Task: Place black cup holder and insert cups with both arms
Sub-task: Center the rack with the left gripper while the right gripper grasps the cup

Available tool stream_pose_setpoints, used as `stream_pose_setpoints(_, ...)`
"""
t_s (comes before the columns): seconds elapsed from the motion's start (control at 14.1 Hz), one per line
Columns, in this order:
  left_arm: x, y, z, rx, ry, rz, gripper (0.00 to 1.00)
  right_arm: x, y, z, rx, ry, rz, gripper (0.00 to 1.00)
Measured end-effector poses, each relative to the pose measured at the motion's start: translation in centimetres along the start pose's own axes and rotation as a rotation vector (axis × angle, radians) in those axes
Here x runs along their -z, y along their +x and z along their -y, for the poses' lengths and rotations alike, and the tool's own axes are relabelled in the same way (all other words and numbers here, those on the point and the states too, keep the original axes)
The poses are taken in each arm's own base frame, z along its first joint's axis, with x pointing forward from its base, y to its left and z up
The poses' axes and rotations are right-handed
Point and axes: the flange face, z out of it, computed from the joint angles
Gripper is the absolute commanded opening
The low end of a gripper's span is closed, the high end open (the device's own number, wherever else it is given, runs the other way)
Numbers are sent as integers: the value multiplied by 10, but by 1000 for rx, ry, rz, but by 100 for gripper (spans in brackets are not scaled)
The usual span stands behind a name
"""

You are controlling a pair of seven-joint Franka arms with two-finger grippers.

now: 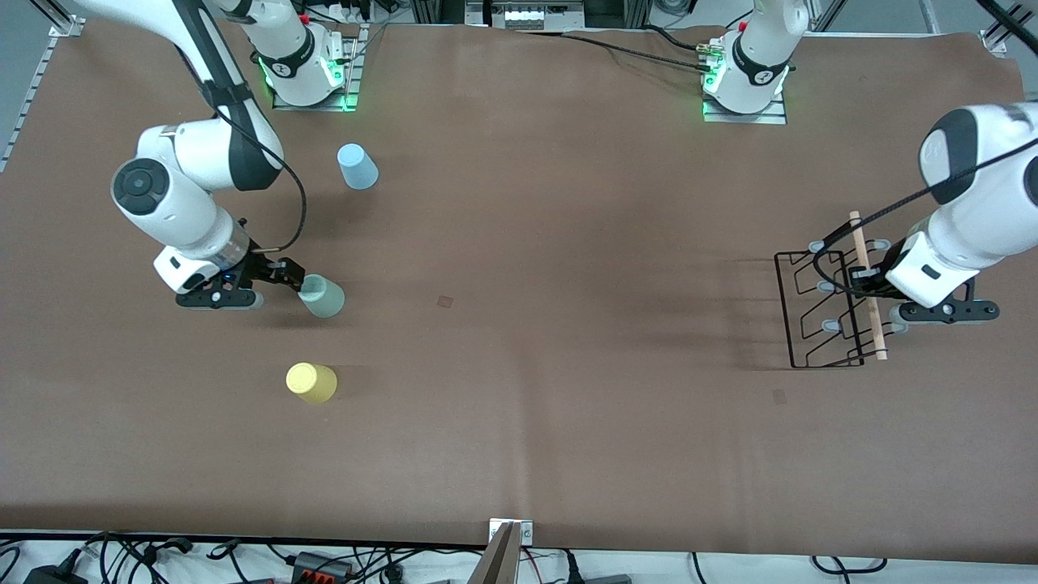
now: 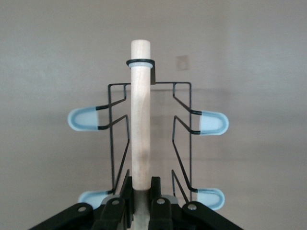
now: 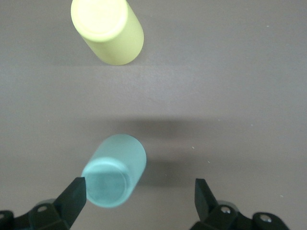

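black cup holder (image 1: 823, 312), left hand (image 2: 141, 199) clamping handle

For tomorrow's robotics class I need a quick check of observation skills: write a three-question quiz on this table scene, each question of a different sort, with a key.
1. True or false: the left gripper is shut on the rack's wooden handle.
2. Which cup sits nearest the right gripper's open fingers? A yellow cup; B green cup; C blue cup.
3. Fill in: the number of cups hanging on the black cup holder is ____.

Key: 1 true; 2 B; 3 zero.
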Motion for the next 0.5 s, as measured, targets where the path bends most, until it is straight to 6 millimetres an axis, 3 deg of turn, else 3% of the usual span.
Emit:
stream_pose_setpoints(0.21, 23, -2, -62, -89, -8, 25, 1, -17, 0, 19, -21, 9, -24, 100)
stream_pose_setpoints(0.5, 25, -22, -182, -171, -31, 32, 1, -33, -2, 40, -55, 19, -41, 100)
